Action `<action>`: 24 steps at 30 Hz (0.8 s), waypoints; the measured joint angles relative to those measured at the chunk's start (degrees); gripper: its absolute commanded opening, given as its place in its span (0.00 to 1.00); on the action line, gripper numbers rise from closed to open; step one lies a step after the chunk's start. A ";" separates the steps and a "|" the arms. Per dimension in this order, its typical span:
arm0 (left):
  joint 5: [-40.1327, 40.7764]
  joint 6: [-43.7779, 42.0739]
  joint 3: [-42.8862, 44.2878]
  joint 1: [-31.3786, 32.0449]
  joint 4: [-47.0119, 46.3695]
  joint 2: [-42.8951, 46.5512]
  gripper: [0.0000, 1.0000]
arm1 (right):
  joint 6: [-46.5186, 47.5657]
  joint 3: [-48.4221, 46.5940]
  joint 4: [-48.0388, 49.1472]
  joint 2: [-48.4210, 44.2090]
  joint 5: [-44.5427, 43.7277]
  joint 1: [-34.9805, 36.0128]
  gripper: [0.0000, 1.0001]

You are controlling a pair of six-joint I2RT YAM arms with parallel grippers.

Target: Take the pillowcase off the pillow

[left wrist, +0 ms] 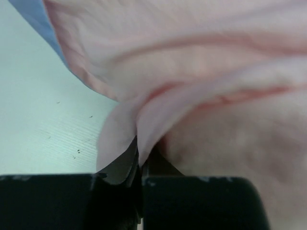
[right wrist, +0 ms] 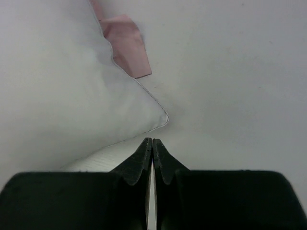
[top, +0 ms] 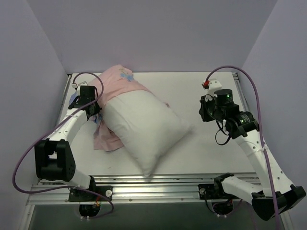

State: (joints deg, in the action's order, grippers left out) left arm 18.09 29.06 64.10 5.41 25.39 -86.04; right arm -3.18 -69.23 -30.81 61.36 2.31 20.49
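Note:
The plump white pillow (top: 144,127) lies slantwise on the table, most of it bare. The pillowcase (top: 116,81), pale pink side out with a little blue print, covers its far-left end and hangs down its left side (top: 103,136). My left gripper (top: 92,109) is shut on a pink fold of the pillowcase (left wrist: 139,129) at the pillow's left edge. My right gripper (top: 205,111) is shut and empty, held right of the pillow, apart from it. In the right wrist view its shut fingers (right wrist: 152,143) point at the pillow's corner (right wrist: 160,115), with a pink flap (right wrist: 127,43) beyond.
White table surface (top: 206,143) with lavender walls round three sides. A metal rail (top: 153,184) runs along the near edge by the arm bases. A small red and white fitting (top: 207,84) with a purple cable sits at the far right.

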 measured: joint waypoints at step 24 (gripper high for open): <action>-19.06 -24.02 10.64 11.41 -6.45 8.02 0.90 | -8.59 -12.50 18.58 35.41 32.13 0.61 1.00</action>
State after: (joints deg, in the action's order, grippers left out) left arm -0.97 5.04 74.74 16.82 18.94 -78.02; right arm -11.77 -81.73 -12.23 96.77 34.44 21.10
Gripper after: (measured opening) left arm 0.902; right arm 0.988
